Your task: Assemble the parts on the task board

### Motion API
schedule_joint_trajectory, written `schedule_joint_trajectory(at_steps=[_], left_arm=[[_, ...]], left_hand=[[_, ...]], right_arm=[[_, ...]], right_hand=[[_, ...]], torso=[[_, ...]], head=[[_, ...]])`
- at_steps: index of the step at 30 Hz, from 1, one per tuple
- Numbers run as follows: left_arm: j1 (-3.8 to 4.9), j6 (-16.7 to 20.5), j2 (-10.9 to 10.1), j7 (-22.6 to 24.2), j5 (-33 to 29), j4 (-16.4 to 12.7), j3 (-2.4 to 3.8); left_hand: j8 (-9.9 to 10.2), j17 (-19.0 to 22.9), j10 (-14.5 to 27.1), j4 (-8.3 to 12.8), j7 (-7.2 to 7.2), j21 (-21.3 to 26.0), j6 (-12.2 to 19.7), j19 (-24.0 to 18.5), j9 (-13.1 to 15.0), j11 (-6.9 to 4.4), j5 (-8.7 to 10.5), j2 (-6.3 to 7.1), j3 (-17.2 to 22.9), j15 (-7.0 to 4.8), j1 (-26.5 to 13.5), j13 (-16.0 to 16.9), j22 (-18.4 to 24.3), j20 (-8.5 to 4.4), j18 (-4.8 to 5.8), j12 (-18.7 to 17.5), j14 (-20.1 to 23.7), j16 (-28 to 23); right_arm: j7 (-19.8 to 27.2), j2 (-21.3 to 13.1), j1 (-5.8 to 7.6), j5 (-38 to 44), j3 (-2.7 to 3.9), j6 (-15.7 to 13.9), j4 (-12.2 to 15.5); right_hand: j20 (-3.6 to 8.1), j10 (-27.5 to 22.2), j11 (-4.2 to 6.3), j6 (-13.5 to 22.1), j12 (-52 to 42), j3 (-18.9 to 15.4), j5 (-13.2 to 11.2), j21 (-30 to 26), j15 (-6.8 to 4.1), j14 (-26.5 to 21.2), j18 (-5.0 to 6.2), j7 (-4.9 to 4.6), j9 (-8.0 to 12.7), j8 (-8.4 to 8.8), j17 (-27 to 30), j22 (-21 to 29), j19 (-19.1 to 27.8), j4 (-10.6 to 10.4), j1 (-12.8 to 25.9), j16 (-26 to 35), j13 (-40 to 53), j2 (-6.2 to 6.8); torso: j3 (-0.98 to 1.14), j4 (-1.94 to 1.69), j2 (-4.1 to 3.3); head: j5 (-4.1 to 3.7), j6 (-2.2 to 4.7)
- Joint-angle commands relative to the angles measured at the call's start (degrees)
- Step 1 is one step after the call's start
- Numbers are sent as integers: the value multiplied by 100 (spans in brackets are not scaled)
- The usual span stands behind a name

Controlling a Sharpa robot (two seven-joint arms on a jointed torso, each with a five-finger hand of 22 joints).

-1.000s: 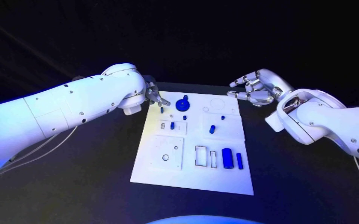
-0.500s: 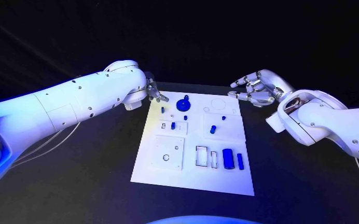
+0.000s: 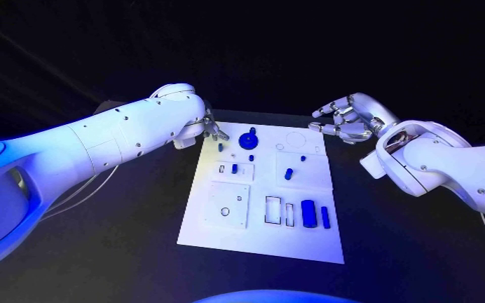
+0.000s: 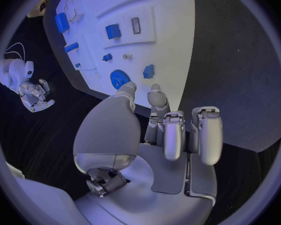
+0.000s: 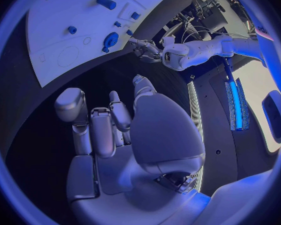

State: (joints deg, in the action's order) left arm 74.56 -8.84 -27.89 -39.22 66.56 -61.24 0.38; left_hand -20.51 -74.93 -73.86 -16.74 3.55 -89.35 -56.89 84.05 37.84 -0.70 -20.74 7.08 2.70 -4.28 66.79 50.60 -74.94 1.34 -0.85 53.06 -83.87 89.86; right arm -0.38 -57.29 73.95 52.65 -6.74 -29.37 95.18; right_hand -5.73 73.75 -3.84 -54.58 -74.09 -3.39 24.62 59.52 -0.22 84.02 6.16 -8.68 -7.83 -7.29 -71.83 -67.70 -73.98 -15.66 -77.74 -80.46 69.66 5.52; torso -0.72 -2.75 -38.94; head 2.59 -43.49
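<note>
Nearest us on the flat white task board [image 3: 303, 243] lie two blue oblong blocks [image 3: 308, 214], side by side, long axes running away from us. Further up stand small blue pegs [image 3: 288, 174], then the round blue gear [image 3: 249, 140] at the far edge. We judge our left hand [image 3: 212, 130] is reaching for that gear; its fingers hang loosely parted and empty, fingertips [image 4: 154, 96] just beside it. Next we must close on it. Our right hand [image 3: 347, 123] hovers beyond the board's far corner, fingers curled, holding nothing.
</note>
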Motion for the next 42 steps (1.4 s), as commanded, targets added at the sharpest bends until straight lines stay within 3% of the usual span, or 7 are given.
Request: schedule_joint_trajectory(at_steps=[1, 26, 42], left_arm=[[-7, -181, 42, 67, -1, 72, -6], [-33, -399, 138, 64, -134, 164, -39], [-49, -446, 181, 74, -185, 240, -47]], left_hand=[[19, -1507, -24, 0, 2, -3, -41, 523, -7, 8, 26, -29, -44, 35, 11, 33, -1392, 45, 56, 40, -613, 14], [29, -1507, -68, 17, -17, -12, -119, 534, -62, -8, 19, -121, -69, 26, 106, 101, -1410, 51, 60, 140, -613, 14], [70, -1507, -68, 37, -35, -16, -179, 538, -150, -25, 14, -322, -26, 12, 345, 100, -1417, 43, 62, 177, -613, 14]], right_arm=[[40, 5, -4, 44, 0, 59, 9], [77, 34, -11, 44, 0, 66, 11], [77, 37, -13, 44, 0, 70, 9]], right_hand=[[4, -39, 2, -14, 27, -37, 32, -16, -25, 156, 58, 8, -4, -37, -5, -3, 36, 0, 33, 31, 6, 8], [5, -29, 4, -20, 20, -34, 35, -21, -27, 157, 58, 11, -5, -44, -1, -1, 32, 3, 21, 38, 13, -6], [7, -27, 7, -25, 20, -30, 37, -27, -29, 159, 58, 13, -6, -50, -2, 1, 30, 7, 11, 40, 12, -19]], torso=[[2, -5, 7], [5, -3, 11], [6, -4, 11]], head=[[-9, -13], [7, -33], [5, -55]])
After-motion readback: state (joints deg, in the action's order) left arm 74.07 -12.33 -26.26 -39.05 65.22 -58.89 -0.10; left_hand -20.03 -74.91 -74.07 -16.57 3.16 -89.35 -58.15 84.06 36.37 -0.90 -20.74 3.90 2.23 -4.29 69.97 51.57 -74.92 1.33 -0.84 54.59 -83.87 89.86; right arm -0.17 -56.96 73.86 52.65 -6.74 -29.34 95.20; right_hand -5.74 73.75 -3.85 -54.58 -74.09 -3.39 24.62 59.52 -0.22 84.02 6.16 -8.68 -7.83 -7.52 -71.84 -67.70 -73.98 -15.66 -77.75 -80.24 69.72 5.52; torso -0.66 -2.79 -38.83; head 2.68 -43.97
